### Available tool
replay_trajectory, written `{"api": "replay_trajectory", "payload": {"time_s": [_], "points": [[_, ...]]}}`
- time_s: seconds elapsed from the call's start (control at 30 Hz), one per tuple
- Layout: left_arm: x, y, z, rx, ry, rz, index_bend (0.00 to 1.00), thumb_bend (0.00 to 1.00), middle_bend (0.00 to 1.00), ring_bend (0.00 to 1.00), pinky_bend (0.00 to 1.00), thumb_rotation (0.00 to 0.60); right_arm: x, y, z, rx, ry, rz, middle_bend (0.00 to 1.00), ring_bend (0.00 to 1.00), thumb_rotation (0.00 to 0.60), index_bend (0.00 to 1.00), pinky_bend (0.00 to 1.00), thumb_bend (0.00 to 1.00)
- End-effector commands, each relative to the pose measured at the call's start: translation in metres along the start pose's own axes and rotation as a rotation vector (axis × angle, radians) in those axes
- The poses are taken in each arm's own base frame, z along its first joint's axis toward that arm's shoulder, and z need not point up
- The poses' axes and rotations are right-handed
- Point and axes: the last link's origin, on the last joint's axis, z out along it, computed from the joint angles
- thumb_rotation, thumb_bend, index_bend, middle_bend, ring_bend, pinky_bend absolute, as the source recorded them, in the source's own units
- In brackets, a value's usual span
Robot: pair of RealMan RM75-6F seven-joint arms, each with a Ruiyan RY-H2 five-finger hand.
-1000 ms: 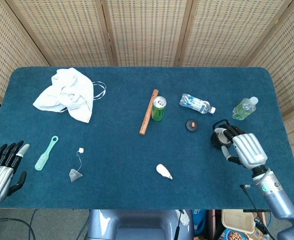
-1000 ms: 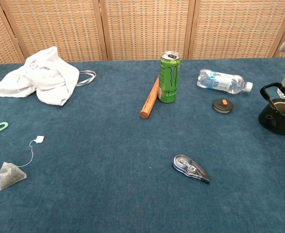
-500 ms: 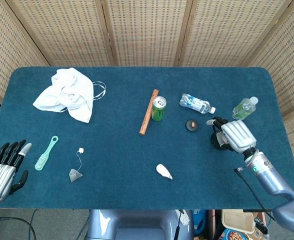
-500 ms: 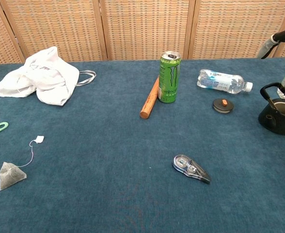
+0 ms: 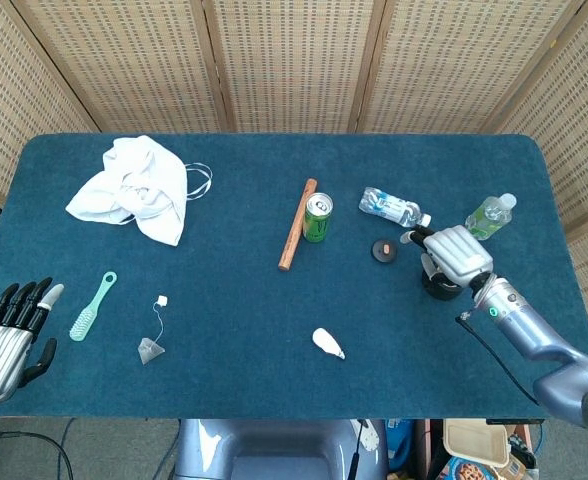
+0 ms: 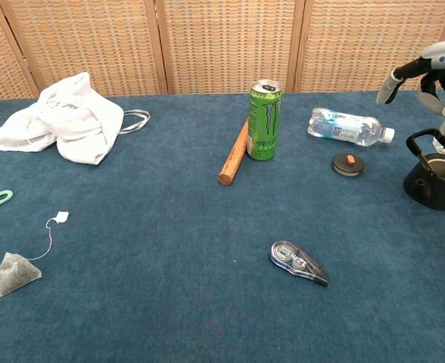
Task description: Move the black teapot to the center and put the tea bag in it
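The black teapot (image 6: 437, 180) stands lidless at the table's right side, its wire handle upright. In the head view only its lower edge (image 5: 440, 289) shows beneath my right hand (image 5: 455, 254). That hand (image 6: 433, 66) hovers a little above the handle with fingers apart, holding nothing. The tea bag (image 5: 151, 348) lies at the front left with its string and white tag; in the chest view the tea bag (image 6: 16, 274) is at the lower left. My left hand (image 5: 10, 334) rests off the table's front left corner, fingers spread and empty.
The teapot's lid (image 5: 382, 249) lies left of the pot. A green can (image 5: 318, 218) and wooden rod (image 5: 297, 224) are mid-table, a lying water bottle (image 5: 392, 208) and green bottle (image 5: 490, 216) behind the pot. White cloth (image 5: 134, 188), mint brush (image 5: 93, 306), correction tape (image 5: 328, 343).
My right hand has travelled from the near side of the teapot down and away from me, ending over the pot. The teapot, tea bag and left hand stay put.
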Motion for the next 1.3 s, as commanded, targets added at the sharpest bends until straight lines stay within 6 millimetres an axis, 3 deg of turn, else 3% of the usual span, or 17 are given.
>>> {"api": "replay_trajectory", "payload": {"time_s": [0.03, 0.5, 1.3], "points": [[0.0, 0.0, 0.0, 0.002, 0.0, 0.001, 0.0, 0.54, 0.0, 0.0, 0.0, 0.6, -0.003, 0.0, 0.005, -0.001, -0.034, -0.027, 0.32, 0.58, 0.6, 0.29, 0.74, 0.88], [-0.003, -0.002, -0.003, 0.014, -0.011, -0.006, 0.0, 0.54, 0.0, 0.0, 0.0, 0.6, -0.013, 0.003, 0.02, -0.025, -0.095, -0.098, 0.34, 0.59, 0.6, 0.31, 0.75, 0.89], [-0.009, -0.003, -0.002, 0.017, -0.035, -0.017, 0.0, 0.54, 0.0, 0.0, 0.0, 0.6, -0.036, 0.027, 0.04, -0.119, -0.183, -0.214, 0.36, 0.59, 0.6, 0.34, 0.75, 0.89]]}}
